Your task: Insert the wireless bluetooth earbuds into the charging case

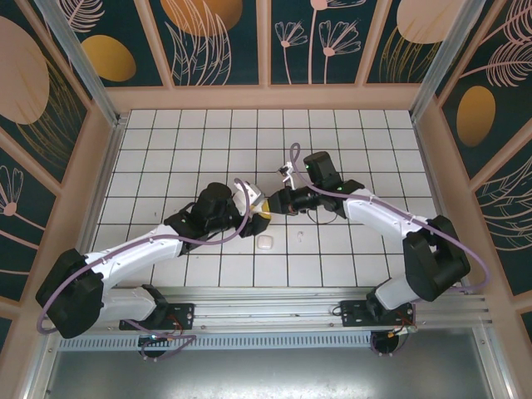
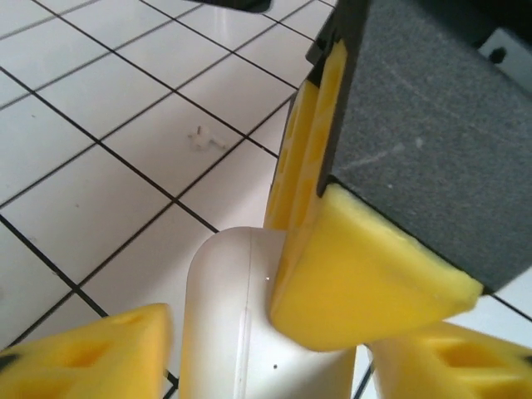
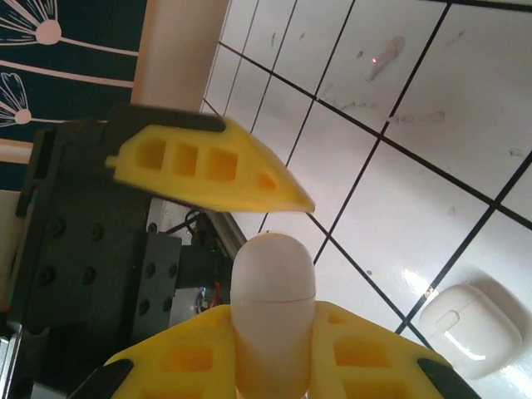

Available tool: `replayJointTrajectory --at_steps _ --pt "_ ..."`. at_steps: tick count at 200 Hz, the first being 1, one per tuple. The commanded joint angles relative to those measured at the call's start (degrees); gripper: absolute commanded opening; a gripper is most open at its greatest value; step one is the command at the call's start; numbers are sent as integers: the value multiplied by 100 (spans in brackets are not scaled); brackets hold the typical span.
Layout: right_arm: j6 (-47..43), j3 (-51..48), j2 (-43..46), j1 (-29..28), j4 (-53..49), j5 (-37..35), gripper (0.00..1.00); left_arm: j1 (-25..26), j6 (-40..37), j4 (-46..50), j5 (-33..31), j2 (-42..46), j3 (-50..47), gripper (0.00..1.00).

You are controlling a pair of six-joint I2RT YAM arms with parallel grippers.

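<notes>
A closed white charging case point(image 3: 273, 291) is held above the tiles where the two arms meet. My right gripper point(image 3: 273, 366) is shut on it, a yellow finger on each side. My left gripper point(image 2: 274, 353) is open and straddles the same case point(image 2: 237, 316), with a thin gap at each finger; one right finger presses the case's face. In the top view the left gripper point(image 1: 253, 214) and right gripper point(image 1: 270, 208) are tip to tip. One tiny white earbud point(image 2: 199, 137) lies on a tile beyond the case, seen from above as a small earbud point(image 1: 299, 236). The other earbuds are hidden.
A second closed white case point(image 1: 265, 242) sits on the floor just in front of the grippers and shows as a second case point(image 3: 470, 328) in the right wrist view. White tiled floor point(image 1: 166, 150) stretches to wooden walls on three sides.
</notes>
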State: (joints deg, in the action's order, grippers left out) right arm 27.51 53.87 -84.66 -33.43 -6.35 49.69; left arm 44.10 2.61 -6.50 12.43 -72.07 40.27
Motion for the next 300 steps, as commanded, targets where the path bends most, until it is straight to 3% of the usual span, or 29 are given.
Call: replayJointTrajectory --at_steps 1,20,67,78,118,144,167,186,207,262,300 --pt "478 -278 194 96 957 191 11 29 460 -86 -726 -8 264 82" --pt "790 -539 516 170 1585 -28 10 28 818 346 -1421 -91 642 91" --pt "1293 -1080 1274 422 2627 -1480 9 27 1472 1275 -2934 25 1396 96" --pt "1512 -1316 1449 455 3135 -1730 9 13 1569 1610 -3025 47 1708 97" --pt "1854 -1827 1767 477 4388 -2279 6 -48 1723 1632 -1780 329 2121 96" --pt "1851 -1845 1801 464 4783 -2155 6 -158 1813 873 -696 589 1869 92" --pt "1842 -1914 1889 464 5109 -1997 6 -470 2281 295 -156 727 1616 92" --pt "1822 -1981 1977 466 5351 -1824 6 -744 2670 -324 721 725 1352 81" --pt "1856 -2068 2088 447 5636 -1662 6 -899 2983 -874 1443 639 1194 79" --pt "1972 -2163 2290 368 6112 -1556 6 -1081 4460 -3147 2518 268 544 74" --pt "2048 -2059 2211 278 6286 -1428 7 -1079 4927 -3954 2870 -101 538 58"
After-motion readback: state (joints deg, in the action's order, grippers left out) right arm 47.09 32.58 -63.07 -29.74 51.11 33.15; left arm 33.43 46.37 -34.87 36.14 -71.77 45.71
